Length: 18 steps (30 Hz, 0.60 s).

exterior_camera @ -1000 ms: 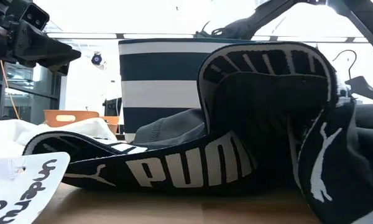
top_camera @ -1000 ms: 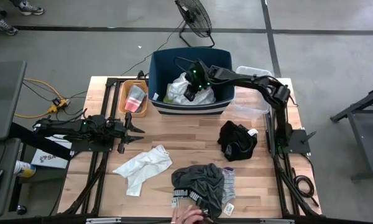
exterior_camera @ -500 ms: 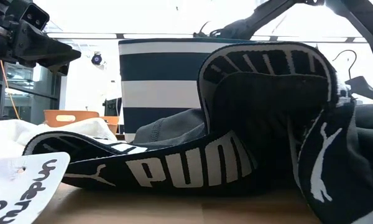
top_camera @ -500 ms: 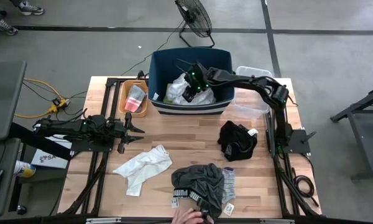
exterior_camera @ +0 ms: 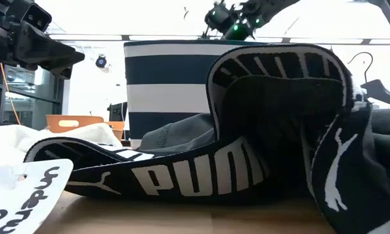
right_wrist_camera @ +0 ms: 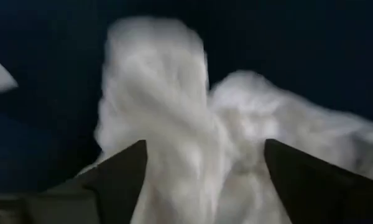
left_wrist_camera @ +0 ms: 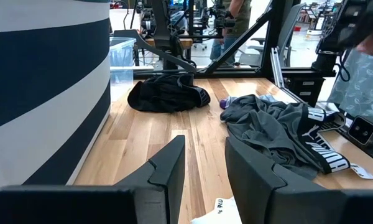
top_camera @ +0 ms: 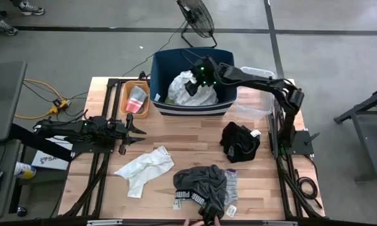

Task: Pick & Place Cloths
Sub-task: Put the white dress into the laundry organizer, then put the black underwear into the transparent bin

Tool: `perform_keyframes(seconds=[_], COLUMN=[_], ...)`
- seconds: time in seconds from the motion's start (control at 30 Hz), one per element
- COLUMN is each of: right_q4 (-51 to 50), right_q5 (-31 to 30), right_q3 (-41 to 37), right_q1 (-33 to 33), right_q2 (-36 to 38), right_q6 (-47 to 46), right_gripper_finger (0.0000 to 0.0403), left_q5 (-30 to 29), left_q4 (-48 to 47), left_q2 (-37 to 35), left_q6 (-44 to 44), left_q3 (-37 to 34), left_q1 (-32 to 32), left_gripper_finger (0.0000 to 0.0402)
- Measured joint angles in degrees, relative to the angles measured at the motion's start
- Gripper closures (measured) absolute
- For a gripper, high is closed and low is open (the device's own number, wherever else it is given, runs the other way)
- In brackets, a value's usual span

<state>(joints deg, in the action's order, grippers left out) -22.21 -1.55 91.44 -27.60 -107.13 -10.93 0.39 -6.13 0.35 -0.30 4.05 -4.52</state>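
My right gripper hangs open above the navy bin. A white cloth lies heaped in the bin below and beyond its spread fingers. On the table lie another white cloth, dark grey shorts with a lettered waistband, grey socks beside them, and a black cloth. My left gripper waits at the table's left side, level, fingers slightly apart with nothing between them.
A small orange tray stands left of the bin, a clear plastic box to its right. A person's hand shows at the table's near edge by the shorts. Bare wood lies between the bin and the cloths.
My right gripper has risen from low inside the bin to above its rim, where the low view now shows it. The white cloth has stayed in the bin and lies more spread out. The hand at the near edge has drawn back.
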Motion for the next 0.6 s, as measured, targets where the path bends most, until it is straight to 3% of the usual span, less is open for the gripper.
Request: perform_keyframes(seconds=[0.17, 0.6], right_q4=[-0.4, -10.5], right_q5=[-0.1, 0.0], right_q3=[0.0, 0.0], right_q1=[0.8, 6.2], right_q2=[4.0, 18.7], right_q6=[0.0, 3.6], right_gripper_finger=[0.0046, 0.0061], left_q5=[0.0, 0.0], left_q4=[0.0, 0.0], left_q2=[0.0, 0.0], left_q6=[0.0, 0.0], left_q3=[0.0, 0.0], left_q1=[0.0, 0.0], left_gripper_finger=[0.0288, 0.0288])
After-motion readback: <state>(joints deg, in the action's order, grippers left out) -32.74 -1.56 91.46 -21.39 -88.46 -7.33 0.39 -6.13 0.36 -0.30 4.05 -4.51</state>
